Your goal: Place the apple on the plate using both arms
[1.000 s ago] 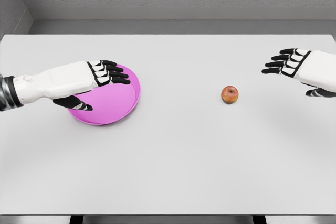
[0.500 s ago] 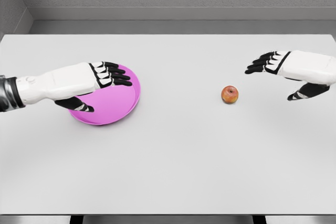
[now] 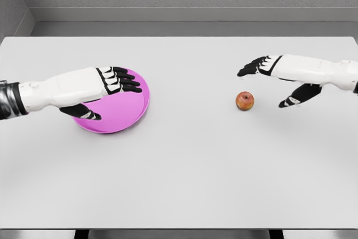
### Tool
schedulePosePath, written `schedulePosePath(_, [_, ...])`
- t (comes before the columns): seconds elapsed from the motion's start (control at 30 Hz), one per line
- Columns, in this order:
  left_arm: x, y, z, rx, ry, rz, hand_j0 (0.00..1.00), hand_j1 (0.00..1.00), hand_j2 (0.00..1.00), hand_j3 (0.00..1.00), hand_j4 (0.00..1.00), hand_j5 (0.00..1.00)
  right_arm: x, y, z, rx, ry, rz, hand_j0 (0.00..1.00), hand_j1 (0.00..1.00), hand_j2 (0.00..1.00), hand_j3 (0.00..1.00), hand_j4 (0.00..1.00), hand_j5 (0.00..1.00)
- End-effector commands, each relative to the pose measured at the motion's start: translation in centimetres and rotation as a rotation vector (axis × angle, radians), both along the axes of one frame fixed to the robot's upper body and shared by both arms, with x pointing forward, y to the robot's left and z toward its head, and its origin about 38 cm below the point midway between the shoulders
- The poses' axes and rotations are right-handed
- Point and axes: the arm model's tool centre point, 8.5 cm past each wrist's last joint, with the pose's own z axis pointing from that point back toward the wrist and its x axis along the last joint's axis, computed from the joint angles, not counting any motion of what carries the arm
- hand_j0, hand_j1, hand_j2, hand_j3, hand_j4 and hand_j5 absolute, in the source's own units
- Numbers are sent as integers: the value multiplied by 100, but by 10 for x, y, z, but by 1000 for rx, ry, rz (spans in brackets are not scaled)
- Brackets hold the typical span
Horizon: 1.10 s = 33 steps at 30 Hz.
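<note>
Apple (image 3: pixel 244 101) lies apart from plate (image 3: pixel 131 113), bare table (image 3: pixel 190 160) between.

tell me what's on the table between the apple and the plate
Nothing: in the head view only bare table separates the apple from the plate.

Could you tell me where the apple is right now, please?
In the head view, the apple sits on the white table, right of centre, just below the open right hand and well right of the pink plate.
</note>
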Motion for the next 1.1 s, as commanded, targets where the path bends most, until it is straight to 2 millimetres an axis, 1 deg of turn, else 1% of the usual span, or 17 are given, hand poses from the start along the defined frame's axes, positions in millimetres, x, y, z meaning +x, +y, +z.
schedulePosePath(0.0, [0,0,1,-6,2,2,100,100,100,100,100,100,6,3,-12,25,40,-17,100,100,100,100,100,100])
schedulePosePath(0.07, [0,0,1,-6,2,2,100,100,100,100,100,100,10,4,-16,18,55,-33,100,100,100,100,100,100])
schedulePosePath(0.13, [0,0,1,-6,2,2,100,100,100,100,100,100,15,15,-23,17,74,-29,100,100,100,100,100,100])
schedulePosePath(0.23, [0,0,1,-6,2,2,100,100,100,100,100,100,17,19,-30,18,89,-25,100,100,100,100,100,100])
schedulePosePath(0.3, [0,0,1,-6,2,2,100,100,100,100,100,100,16,22,-40,8,112,-19,100,100,100,100,100,100])
schedulePosePath(0.37, [0,0,1,-6,2,2,100,100,100,100,100,100,17,20,-42,-1,113,-24,100,100,100,100,100,100])
schedulePosePath(0.47, [0,0,1,-7,2,1,100,100,100,100,100,100,22,22,-53,-35,111,-30,100,100,100,100,100,100])
schedulePosePath(0.57, [0,0,1,-6,1,2,100,100,100,100,100,100,23,22,-55,-41,112,-34,100,100,100,100,100,100])
schedulePosePath(0.63, [0,-1,0,4,5,-2,100,100,100,100,100,100,30,19,-61,-47,121,-58,100,100,100,100,100,100])
schedulePosePath(0.67, [0,-2,0,2,6,-5,100,100,100,100,100,100,33,19,-68,-51,129,-68,100,100,100,100,100,100])
schedulePosePath(0.9, [0,-2,0,2,6,-5,100,100,100,100,100,100,40,26,-79,-64,145,-52,100,100,100,100,100,100])
schedulePosePath(1.07, [0,-2,0,2,6,-5,100,100,100,100,100,100,41,21,-83,-66,154,-60,100,100,100,100,100,100])
